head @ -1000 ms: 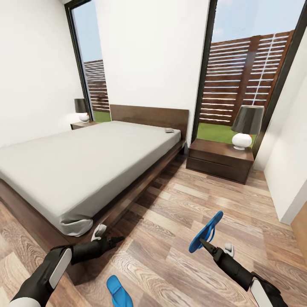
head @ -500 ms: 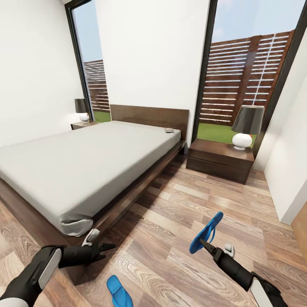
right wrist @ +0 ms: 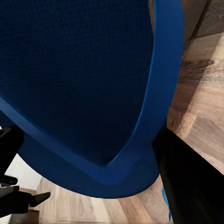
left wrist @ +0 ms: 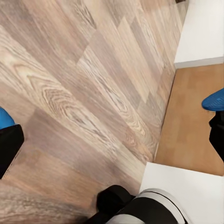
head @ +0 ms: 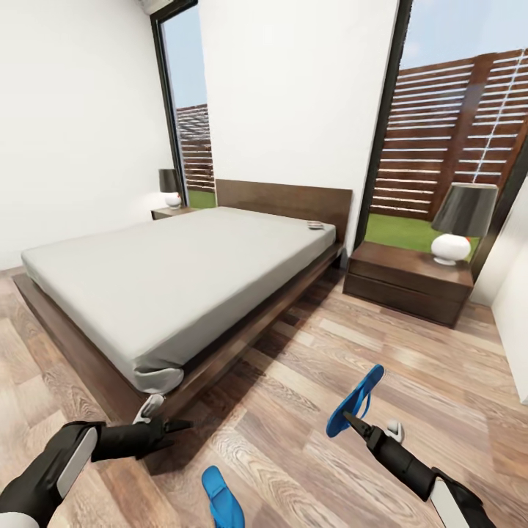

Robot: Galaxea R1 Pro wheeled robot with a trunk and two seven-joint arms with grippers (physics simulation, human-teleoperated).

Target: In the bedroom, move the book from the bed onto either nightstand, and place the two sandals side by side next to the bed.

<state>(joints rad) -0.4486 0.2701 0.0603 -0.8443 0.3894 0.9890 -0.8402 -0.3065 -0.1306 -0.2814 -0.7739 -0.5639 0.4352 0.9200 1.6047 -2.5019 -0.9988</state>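
Observation:
The bed (head: 176, 279) with its pale grey mattress fills the left of the head view. The book (head: 315, 225) lies on the mattress near the headboard. One blue sandal (head: 357, 400) hangs tilted above the floor, with my right gripper (head: 346, 418) shut on its lower end; the right wrist view shows that sandal's sole (right wrist: 84, 93) close up. The other sandal (head: 222, 499) lies flat on the floor near the bed's foot corner. My left gripper (head: 180, 425) hovers open just above and left of it. One nightstand (head: 408, 282) stands right of the bed, another (head: 172, 213) at its far side.
Each nightstand carries a lamp (head: 458, 220) (head: 170, 187). Tall dark-framed windows flank the headboard wall. A white wall (head: 513, 323) borders the floor on the right. Wood-plank floor (head: 308, 367) stretches between bed and wall. The left wrist view shows a patch of tan floor.
The head camera has turned left, shifting the whole scene rightward. My left gripper dropped lower and drew back toward me. The right gripper still holds its sandal in the same pose.

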